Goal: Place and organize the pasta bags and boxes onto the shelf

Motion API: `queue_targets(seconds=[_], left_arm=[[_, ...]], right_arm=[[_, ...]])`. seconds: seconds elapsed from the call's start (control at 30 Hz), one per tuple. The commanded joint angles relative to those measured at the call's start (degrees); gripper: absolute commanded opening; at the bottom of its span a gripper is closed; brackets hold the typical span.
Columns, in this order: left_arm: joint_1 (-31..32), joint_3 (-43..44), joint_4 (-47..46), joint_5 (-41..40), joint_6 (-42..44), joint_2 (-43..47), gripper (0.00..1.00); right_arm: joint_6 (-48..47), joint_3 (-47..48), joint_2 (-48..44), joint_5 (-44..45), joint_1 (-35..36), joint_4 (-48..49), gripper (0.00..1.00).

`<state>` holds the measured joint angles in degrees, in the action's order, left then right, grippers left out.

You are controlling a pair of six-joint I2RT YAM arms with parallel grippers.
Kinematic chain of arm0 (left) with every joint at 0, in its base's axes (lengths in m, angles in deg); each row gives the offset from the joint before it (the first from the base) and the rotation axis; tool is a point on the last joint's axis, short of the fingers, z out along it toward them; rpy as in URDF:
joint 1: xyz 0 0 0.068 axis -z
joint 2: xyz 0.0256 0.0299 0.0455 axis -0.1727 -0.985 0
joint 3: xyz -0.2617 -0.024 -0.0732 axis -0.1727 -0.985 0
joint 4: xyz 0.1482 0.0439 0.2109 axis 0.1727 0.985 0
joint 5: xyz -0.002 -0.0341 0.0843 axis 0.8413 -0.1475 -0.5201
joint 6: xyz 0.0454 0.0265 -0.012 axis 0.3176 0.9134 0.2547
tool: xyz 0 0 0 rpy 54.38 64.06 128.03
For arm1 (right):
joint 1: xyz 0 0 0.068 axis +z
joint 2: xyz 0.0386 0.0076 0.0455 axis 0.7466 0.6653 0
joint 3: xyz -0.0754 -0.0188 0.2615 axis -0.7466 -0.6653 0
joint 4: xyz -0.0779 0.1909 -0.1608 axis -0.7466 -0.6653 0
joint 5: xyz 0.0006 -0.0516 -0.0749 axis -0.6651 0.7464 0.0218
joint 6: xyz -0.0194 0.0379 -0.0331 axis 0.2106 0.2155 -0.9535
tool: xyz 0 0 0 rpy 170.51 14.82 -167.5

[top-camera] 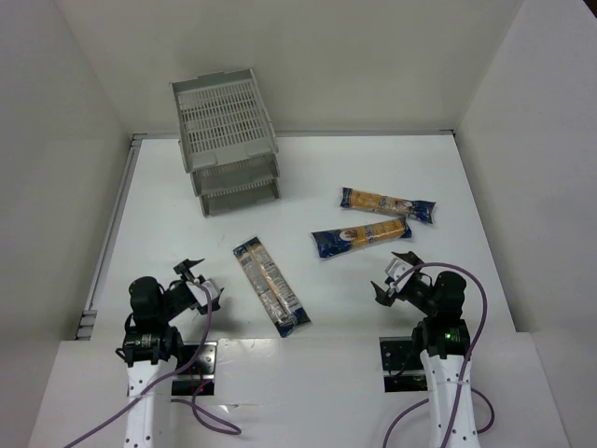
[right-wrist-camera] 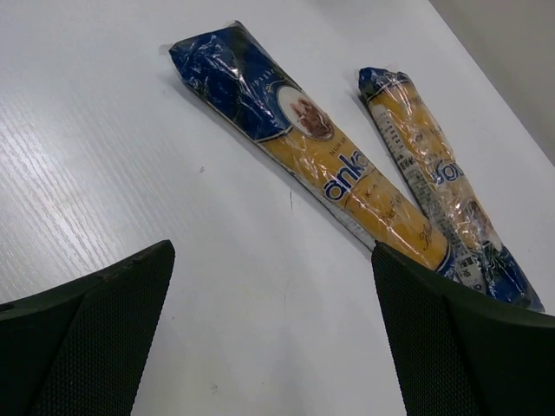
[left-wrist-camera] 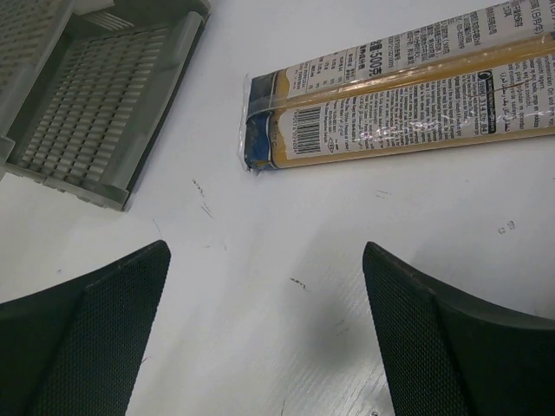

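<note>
Three long pasta packages lie flat on the white table. One (top-camera: 270, 284) lies at centre-left, its label side up in the left wrist view (left-wrist-camera: 408, 95). Two bags (top-camera: 360, 237) (top-camera: 387, 203) lie at centre-right and show side by side in the right wrist view (right-wrist-camera: 321, 147) (right-wrist-camera: 438, 182). The grey three-tray shelf (top-camera: 229, 140) stands at the back left, its lowest tray in the left wrist view (left-wrist-camera: 95, 121). My left gripper (top-camera: 198, 283) (left-wrist-camera: 267, 329) is open and empty, near the left package. My right gripper (top-camera: 395, 277) (right-wrist-camera: 273, 338) is open and empty, just short of the two bags.
White walls enclose the table on the left, back and right. A metal rail (top-camera: 110, 233) runs along the table's left edge. Purple cables (top-camera: 471, 308) trail from both arms near the front.
</note>
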<state>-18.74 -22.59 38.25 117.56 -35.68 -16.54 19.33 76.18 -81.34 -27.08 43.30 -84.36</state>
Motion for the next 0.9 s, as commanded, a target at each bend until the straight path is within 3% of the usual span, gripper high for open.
queue_targets(seconds=[0.0,0.07,0.1,0.13,0.27,0.33,0.4,0.43,0.47,0.5,0.53,0.6,0.63,0.7,0.77,0.8,0.83,0.87], left_arm=[[0.1,0.6,-0.9,2.6,0.4,0.9,0.99],[0.1,0.0,-1.3,5.9,1.3,0.9,0.99],[0.1,0.6,-0.1,6.6,9.0,0.9,0.99],[0.1,0.6,0.9,6.6,9.6,0.9,0.99],[0.1,1.5,-1.3,8.9,15.6,0.9,0.99],[0.1,2.8,-0.1,10.6,26.2,0.9,0.99],[0.1,4.1,-7.7,6.1,19.1,0.9,0.99],[0.1,4.9,-20.7,-3.8,12.1,0.9,0.99],[0.1,5.6,-26.6,-10.1,1.5,0.9,0.99],[0.1,6.6,-30.9,-15.8,-0.1,0.9,0.99],[0.1,8.1,-31.9,-22.1,1.5,-0.4,0.99],[0.1,18.2,-25.5,-24.8,4.8,-6.9,0.99],[0.1,22.5,-18.9,-26.5,3.3,-10.2,0.99],[0.1,36.5,-11.7,-29.8,-5.5,-22.4,0.99],[0.1,46.7,-8.7,-35.6,-14.2,-31.9,0.99],[0.1,51.4,-5.5,-37.5,-21.3,-41.4,0.99],[0.1,59.4,-3.8,-38.7,-23.8,-45.5,0.99],[0.1,62.1,-2.1,-38.7,-25.8,-48.8,0.99]], right_arm=[[-1.0,0.3,-0.5,0.1,0.5,-0.1,1.00],[-0.1,0.3,-0.5,0.8,0.5,1.2,1.00],[0.5,0.3,-0.5,0.8,0.5,1.9,1.00],[1.4,0.3,-0.5,-0.1,0.5,1.9,1.00],[-3.0,0.3,-0.5,-3.3,0.5,1.4,1.00],[-7.1,0.3,-0.5,-4.4,0.5,0.4,1.00],[-17.6,1.4,-0.5,-7.8,0.5,-3.1,1.00],[-22.6,1.9,-0.5,-12.9,0.5,-3.9,1.00],[-27.6,1.9,-0.5,-14.7,0.5,-2.3,1.00],[-24.6,1.9,-0.5,-15.4,0.5,3.0,1.00],[-18.3,1.9,-0.5,-14.8,0.5,19.4,1.00],[-4.2,1.4,-0.5,-4.7,0.5,32.1,1.00],[-5.3,4.2,-0.5,-0.9,1.0,32.2,1.00],[-11.0,8.3,2.4,8.2,1.0,25.4,1.00],[-15.6,16.9,11.0,11.4,1.0,14.4,1.00],[-16.6,20.5,15.4,12.9,1.0,10.3,1.00],[-16.1,28.6,20.7,13.6,1.0,6.4,1.00],[-14.1,33.1,32.8,14.9,1.6,0.7,1.00]])
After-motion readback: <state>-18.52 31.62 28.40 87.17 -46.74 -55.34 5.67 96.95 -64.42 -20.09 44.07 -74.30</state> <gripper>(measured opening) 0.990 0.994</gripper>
